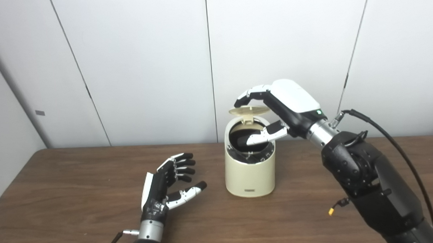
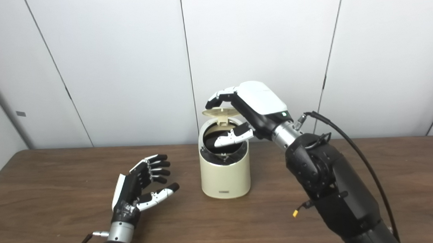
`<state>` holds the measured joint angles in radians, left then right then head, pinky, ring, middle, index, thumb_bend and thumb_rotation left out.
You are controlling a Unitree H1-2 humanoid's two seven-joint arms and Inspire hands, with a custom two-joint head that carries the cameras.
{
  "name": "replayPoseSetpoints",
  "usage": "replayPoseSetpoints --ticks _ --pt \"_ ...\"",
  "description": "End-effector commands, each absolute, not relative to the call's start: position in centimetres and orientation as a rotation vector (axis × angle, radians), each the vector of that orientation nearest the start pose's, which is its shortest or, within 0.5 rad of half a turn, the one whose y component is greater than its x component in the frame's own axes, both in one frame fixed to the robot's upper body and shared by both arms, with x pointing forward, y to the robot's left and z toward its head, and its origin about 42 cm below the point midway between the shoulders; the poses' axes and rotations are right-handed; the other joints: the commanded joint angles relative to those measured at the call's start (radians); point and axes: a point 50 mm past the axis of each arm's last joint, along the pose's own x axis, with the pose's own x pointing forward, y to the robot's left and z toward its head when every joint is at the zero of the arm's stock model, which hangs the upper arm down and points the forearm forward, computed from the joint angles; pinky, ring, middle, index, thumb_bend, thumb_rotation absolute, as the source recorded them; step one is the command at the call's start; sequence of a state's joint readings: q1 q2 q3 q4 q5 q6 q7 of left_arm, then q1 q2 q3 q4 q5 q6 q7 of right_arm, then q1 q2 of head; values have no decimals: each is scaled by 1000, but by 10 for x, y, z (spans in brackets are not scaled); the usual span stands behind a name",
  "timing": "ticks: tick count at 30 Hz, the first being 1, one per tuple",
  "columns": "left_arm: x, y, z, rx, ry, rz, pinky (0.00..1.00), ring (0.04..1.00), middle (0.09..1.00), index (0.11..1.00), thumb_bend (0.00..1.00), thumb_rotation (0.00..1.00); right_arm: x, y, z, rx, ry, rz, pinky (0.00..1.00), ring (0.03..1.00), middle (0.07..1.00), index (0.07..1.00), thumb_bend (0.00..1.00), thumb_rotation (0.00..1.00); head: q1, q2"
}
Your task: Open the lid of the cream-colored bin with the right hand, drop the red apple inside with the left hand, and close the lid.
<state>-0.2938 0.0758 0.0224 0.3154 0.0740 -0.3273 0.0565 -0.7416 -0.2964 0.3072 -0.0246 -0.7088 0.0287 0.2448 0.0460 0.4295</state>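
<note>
**Colours on the table**

The table (image 1: 57, 204) is dark brown with a wood grain pattern. Near its back edge, the bin (image 1: 250, 171) is cream-coloured, its lid (image 1: 248, 111) the same cream, and its inside looks black. The right hand (image 1: 275, 113) has a white back and black fingers with white segments. The left hand (image 1: 168, 185), toward the front edge, is black with white parts and black fingertips. The wall (image 1: 143, 66) is white with thin dark lines.
</note>
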Motion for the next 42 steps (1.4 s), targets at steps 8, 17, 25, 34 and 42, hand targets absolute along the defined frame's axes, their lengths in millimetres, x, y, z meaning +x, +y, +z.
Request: replayPoseSetpoints --ticks 8,17,25,34,42 --pt "369 226 117 140 -284 9 550 620 689 720 702 0 427 -154 359 -1176 -747 271 803 786 666 661 634 434 -1 7" --pt "368 227 116 149 -283 2 559 628 693 720 693 0 428 -163 349 -1160 -718 266 774 791 662 661 637 389 -1 15" --pt "366 228 117 160 -281 -5 563 631 691 714 688 0 427 -167 341 -1162 -709 265 826 788 661 665 639 397 -6 23" --pt "364 229 118 169 -277 -3 553 626 688 705 682 0 424 -168 337 -1208 -701 265 812 781 665 672 643 412 -6 34" --pt "363 227 119 167 -271 -9 555 630 691 707 686 0 424 -166 333 -1202 -719 290 840 777 653 664 665 386 -5 42"
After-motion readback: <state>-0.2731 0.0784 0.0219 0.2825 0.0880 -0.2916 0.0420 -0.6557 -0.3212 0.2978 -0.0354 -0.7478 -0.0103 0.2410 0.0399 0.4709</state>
